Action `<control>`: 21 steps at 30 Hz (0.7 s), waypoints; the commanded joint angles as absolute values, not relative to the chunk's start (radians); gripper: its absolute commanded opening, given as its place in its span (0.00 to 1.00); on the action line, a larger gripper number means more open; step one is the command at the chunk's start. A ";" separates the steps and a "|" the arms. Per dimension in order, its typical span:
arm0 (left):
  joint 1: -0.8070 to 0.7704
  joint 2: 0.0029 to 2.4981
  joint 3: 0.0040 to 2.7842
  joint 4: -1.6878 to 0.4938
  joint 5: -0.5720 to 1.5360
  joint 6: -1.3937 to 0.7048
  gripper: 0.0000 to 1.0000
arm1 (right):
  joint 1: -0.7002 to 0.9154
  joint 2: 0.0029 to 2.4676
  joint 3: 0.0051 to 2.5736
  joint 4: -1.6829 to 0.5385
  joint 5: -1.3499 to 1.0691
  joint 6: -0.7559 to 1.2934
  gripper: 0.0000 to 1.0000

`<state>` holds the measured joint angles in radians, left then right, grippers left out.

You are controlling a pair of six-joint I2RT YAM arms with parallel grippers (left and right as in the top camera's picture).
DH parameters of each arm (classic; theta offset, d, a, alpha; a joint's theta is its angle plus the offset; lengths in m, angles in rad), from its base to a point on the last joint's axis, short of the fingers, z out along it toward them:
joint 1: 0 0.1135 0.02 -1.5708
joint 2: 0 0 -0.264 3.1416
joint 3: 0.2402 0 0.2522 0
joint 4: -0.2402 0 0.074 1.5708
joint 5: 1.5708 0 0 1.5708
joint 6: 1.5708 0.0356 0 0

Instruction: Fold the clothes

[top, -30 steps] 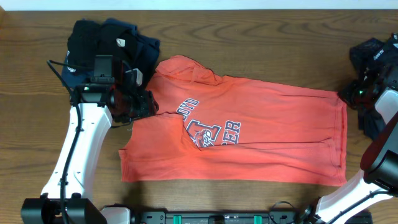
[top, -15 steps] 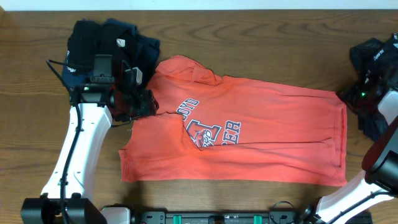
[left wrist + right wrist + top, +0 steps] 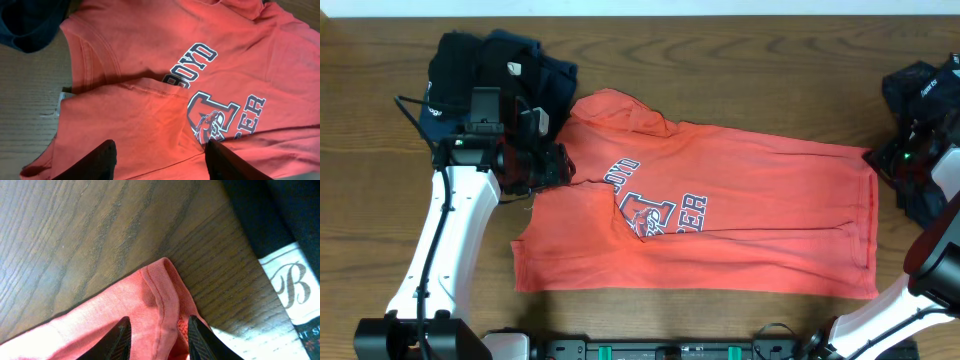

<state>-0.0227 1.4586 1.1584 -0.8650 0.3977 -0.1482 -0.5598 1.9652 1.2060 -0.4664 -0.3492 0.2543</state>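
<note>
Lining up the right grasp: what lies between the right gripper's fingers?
A hemmed corner of the orange T-shirt lies between the fingers of the right gripper, resting on the wooden table, the fingers apart. The right wrist view shows it.

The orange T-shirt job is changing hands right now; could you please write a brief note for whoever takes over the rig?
Left gripper: jaws open, over the T-shirt near its lettering, holding nothing.
Right gripper: jaws open over the shirt's hem corner; no grip visible.
Things: T-shirt spread across the table; dark garments piled at the upper left, another dark pile at the right edge.
Done: one flap lies folded over beside the lettering.
Left: finish folding the T-shirt, then the dark clothes.
</note>
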 commanded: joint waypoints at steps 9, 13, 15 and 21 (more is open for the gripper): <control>-0.024 1.459 1.167 -0.865 0.408 -0.128 0.59 | -0.558 2.012 1.183 -0.349 -0.442 0.275 0.06; -0.024 1.459 1.167 -0.864 0.408 -0.128 0.59 | -0.565 2.012 1.183 -0.308 -0.461 0.277 0.01; -0.024 1.459 1.167 -0.861 0.408 -0.128 0.59 | -0.571 2.012 1.183 -0.285 -0.460 0.276 0.01; -0.024 1.459 1.167 -0.845 0.408 -0.127 0.59 | -0.582 2.012 1.183 -0.243 -0.461 0.276 0.01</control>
